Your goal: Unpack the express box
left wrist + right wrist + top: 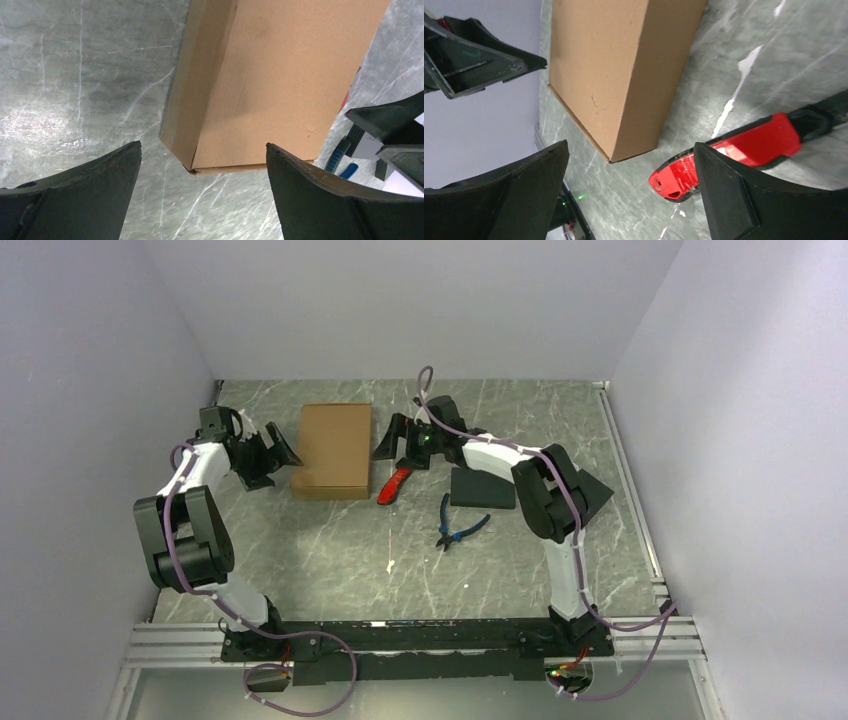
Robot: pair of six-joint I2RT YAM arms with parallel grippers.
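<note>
The express box (333, 450) is a flat brown cardboard carton lying closed on the grey marbled table at the back middle. It also shows in the left wrist view (270, 75) and in the right wrist view (619, 65). My left gripper (277, 452) is open and empty, just left of the box, its jaws apart facing the box's near left corner (192, 169). My right gripper (390, 440) is open and empty, just right of the box, with a box corner (611, 159) between its jaws but apart from them.
A red-handled tool (394, 486) lies right of the box's near corner, close to my right gripper (734, 155). Blue-handled pliers (455, 524) lie nearer the front. A flat black pad (482, 488) lies under the right arm. Walls stand left, back and right.
</note>
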